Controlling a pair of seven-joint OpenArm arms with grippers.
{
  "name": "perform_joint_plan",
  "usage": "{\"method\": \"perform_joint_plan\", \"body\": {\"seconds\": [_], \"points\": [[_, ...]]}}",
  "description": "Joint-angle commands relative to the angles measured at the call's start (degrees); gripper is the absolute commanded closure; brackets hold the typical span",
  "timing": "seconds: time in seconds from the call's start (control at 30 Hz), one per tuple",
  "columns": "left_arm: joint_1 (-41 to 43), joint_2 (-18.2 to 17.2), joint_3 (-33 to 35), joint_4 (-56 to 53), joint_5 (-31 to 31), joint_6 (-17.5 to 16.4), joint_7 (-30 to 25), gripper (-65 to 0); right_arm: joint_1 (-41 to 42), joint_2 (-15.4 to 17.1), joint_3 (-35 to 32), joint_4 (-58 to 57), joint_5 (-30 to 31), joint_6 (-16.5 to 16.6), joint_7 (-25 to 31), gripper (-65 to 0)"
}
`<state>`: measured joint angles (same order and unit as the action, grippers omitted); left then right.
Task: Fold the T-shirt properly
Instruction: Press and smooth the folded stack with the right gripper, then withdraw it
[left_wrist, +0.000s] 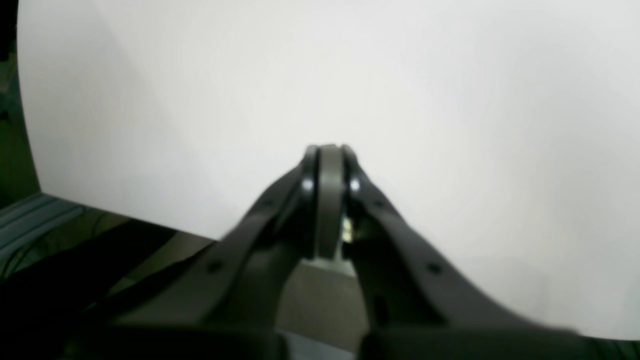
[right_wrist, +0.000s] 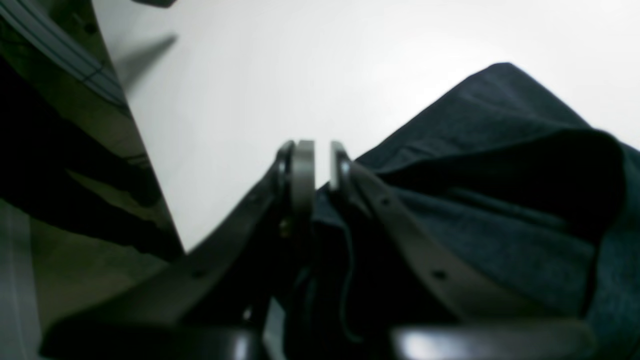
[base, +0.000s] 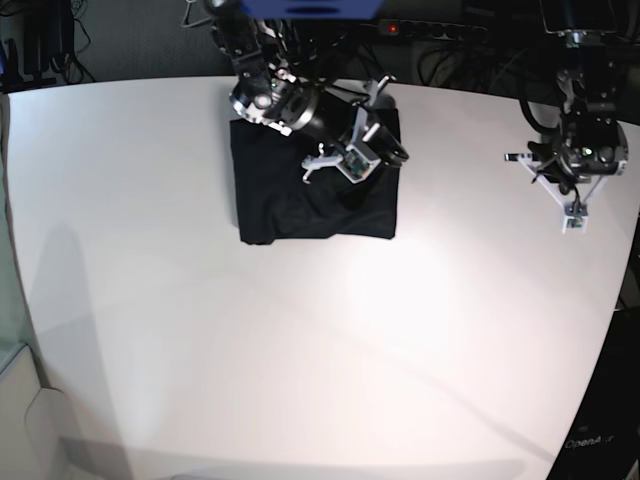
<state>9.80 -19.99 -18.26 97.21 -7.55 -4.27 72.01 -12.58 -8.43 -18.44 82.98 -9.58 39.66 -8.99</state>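
The T-shirt (base: 315, 195) lies as a dark folded rectangle at the back middle of the white table (base: 300, 330). My right gripper (base: 335, 165) is well above the table, over the shirt's upper right part. In the right wrist view my right gripper (right_wrist: 322, 165) is open by a narrow gap that shows the table, and a bunched fold of the T-shirt (right_wrist: 500, 165) lies under and between the lower fingers. My left gripper (base: 572, 222) hangs over bare table at the far right, well away from the shirt. In the left wrist view my left gripper (left_wrist: 330, 152) is shut with nothing in it.
Cables and dark equipment (base: 450, 40) run along the table's back edge. The table's left edge (right_wrist: 150, 165) shows in the right wrist view, with floor below it. Its right edge is close to my left arm (base: 590, 140).
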Motion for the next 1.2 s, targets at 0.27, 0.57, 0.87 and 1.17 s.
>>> {"method": "perform_joint_plan", "body": {"seconds": [0.27,0.57,0.87,1.17], "points": [[-2.6,-1.0,-0.3,-2.6,0.3,0.2,-0.2,0.0,0.6,-0.6,-0.2,1.2,1.3,0.3,1.8,-11.1],[-2.6,-1.0,-0.3,-2.8,0.3,0.2,-0.2,0.0,0.6,-0.6,0.0,1.1,1.3,0.3,4.5,-11.0],[-2.6,-1.0,-0.3,-2.8,0.3,0.2,-0.3,0.0,2.2,-0.6,-0.4,1.0,1.3,0.3,4.5,-28.2],[-4.1,-0.6,-0.3,-2.9,0.3,0.2,-0.3,0.0,5.5,-0.6,-0.2,1.2,1.3,0.3,4.6,-40.2]]}}
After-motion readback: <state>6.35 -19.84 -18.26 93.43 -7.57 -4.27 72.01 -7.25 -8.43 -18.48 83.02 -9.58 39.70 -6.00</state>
